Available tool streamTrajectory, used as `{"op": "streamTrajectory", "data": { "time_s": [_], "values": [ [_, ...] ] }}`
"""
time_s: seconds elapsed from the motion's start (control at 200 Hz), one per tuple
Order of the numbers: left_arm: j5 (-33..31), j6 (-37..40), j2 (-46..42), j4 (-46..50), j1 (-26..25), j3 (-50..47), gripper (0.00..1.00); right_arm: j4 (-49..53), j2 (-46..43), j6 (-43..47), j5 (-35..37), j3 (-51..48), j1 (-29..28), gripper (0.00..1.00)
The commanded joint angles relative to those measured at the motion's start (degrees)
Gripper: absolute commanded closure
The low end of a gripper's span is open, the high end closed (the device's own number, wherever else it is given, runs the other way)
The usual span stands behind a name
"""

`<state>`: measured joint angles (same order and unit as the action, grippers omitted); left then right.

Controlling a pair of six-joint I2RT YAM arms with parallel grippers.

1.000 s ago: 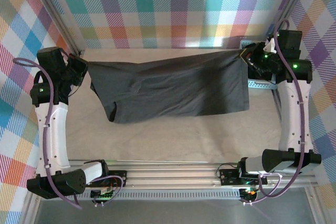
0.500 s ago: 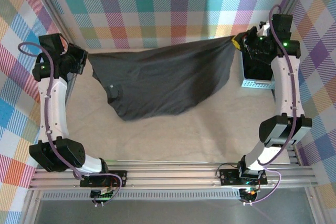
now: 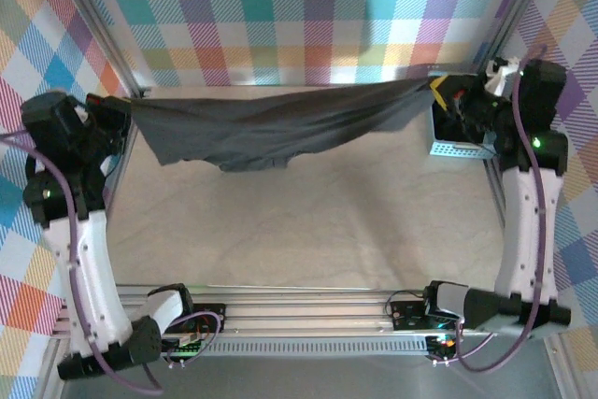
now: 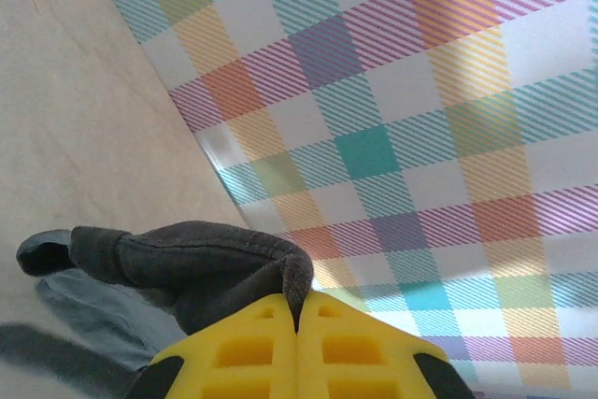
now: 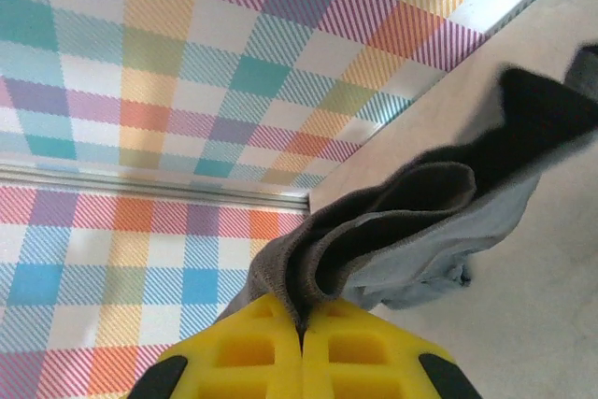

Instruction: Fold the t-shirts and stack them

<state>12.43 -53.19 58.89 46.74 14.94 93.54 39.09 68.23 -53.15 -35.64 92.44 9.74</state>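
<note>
Folds of the dark t-shirt [image 3: 271, 123] hid its collar and sleeves, so from above it could not be told which edge was uppermost. The light blue mesh basket [image 3: 456, 149] was largely covered by the right arm, with its near and left walls and part of its dark inside showing. In the top view the left gripper [image 3: 124, 111] was dark and hard to separate from its wrist, and the right gripper [image 3: 434, 92] showed as a sliver of yellow.

The wrist views settled the grips. The left gripper [image 4: 297, 310] had its yellow fingers clenched on a bunched hem. The right gripper [image 5: 301, 324] was likewise pinched tight on a rolled edge, with grey inner cloth sagging below it. The t-shirt hung between the two, stretched across the far side of the table [image 3: 308, 231] near the plaid backdrop [image 3: 308, 16], its middle drooping slightly.

Half a second earlier it had dropped in a deep curtain toward the near side. Since then the arms had spread wider apart and pulled it into a narrow, taut band, the left arm swinging out to the table's left edge.
</note>
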Motion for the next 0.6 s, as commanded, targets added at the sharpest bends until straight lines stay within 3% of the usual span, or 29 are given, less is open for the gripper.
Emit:
{"op": "streamTrajectory", "data": {
  "time_s": [0.0,0.185,0.36,0.6],
  "values": [
    [-4.4,-0.3,-2.3,1.4,1.1,2.0,1.0,-2.4,-5.1,0.8,-0.6,-0.9,1.1,1.0],
    [-2.2,-0.7,3.6,0.1,1.1,6.1,1.0,-4.6,-1.8,-1.4,-1.9,0.1,1.3,1.0],
    [2.6,-2.6,13.6,-6.1,1.1,6.0,1.0,-12.3,8.8,-3.8,-4.3,2.4,1.3,1.0],
    [9.3,-6.5,29.9,-15.0,1.1,16.7,1.0,-15.6,25.8,-5.6,-6.3,19.3,1.3,1.0]
  ]
}}
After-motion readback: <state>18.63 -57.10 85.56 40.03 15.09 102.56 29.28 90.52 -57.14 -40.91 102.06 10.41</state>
